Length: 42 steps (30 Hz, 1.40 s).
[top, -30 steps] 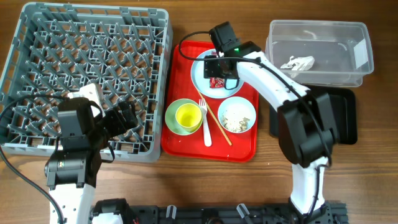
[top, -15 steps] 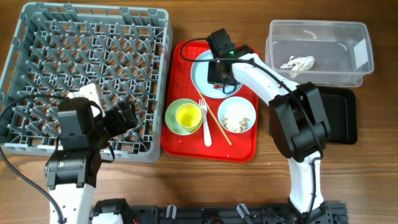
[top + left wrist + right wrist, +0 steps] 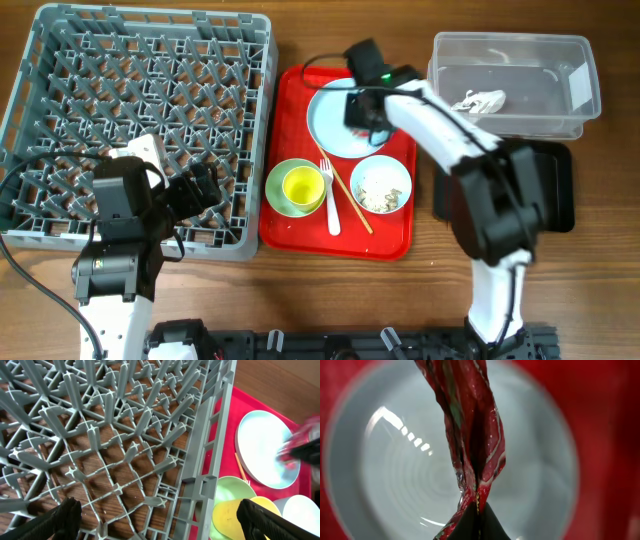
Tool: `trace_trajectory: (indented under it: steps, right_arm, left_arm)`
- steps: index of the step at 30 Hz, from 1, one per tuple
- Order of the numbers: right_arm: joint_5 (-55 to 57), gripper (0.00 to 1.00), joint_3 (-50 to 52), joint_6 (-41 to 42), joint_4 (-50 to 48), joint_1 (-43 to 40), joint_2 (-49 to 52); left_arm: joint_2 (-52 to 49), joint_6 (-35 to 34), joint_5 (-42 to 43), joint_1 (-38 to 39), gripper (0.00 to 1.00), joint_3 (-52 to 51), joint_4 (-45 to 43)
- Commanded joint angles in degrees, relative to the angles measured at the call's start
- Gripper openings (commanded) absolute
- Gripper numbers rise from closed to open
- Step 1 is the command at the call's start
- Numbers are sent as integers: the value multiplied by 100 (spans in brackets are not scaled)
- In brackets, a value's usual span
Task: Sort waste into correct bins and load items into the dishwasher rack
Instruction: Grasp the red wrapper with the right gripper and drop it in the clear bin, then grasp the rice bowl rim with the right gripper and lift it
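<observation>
Right tool (image 3: 476,521) grasps the red wrapper (image 3: 470,435), dangling over the plate (image 3: 395,470) on the tray (image 3: 300,236). Left tool (image 3: 160,521) hangs released over the rack (image 3: 150,80). The far-right tub (image 3: 590,100) holds a napkin (image 3: 478,100).

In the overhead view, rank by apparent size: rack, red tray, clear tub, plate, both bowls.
1. dishwasher rack
2. red tray
3. clear tub
4. plate, partly under the right gripper holding the snack wrapper
5. green bowl and blue bowl look alike; not ranked.
</observation>
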<state>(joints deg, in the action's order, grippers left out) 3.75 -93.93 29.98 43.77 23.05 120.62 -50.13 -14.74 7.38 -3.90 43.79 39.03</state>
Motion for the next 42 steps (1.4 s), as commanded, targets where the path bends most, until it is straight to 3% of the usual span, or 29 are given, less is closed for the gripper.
trace_trajectory:
  steps: [1, 9, 10, 12, 15, 19, 23, 27, 30, 34, 42]
  right_arm:
    - [479, 4, -153, 2, 2, -540, -1154]
    - [588, 13, -118, 511, 393, -1709, -1620]
    - [522, 18, -114, 568, 413, -1849, -1604]
    - [240, 54, -114, 498, 289, -2026, -1593]
    - [-603, 74, -140, -249, -4, -2223, -1692]
    - [-1364, 75, -140, -850, 118, -2205, -1958]
    - [-2146, 74, -138, -1381, 1010, -1937, -2173]
    - [-2271, 71, -79, -1626, 2057, -1423, -2170]
    - [-2122, 67, 142, -1598, 2321, -999, -2166]
    - [-1521, 66, 684, -1019, 2218, -352, -2162]
    - [-929, 58, 2070, -240, 765, 564, -2149]
  left_arm:
    - [52, -52, 52, -35, 100, 118, -17]
    - [52, -52, 52, -35, 100, 118, -15]
    - [52, -55, 52, -35, 100, 118, -17]
    - [52, -52, 52, -35, 100, 118, -17]
    - [52, -52, 52, -35, 100, 118, -20]
    - [52, -52, 50, -35, 100, 118, -20]
    - [52, -52, 50, -35, 100, 118, -22]
    - [52, -50, 50, -35, 100, 118, -22]
    - [52, -52, 50, -35, 100, 118, -20]
    - [52, -52, 50, -35, 100, 118, -20]
    - [52, -52, 52, -35, 100, 118, -17]
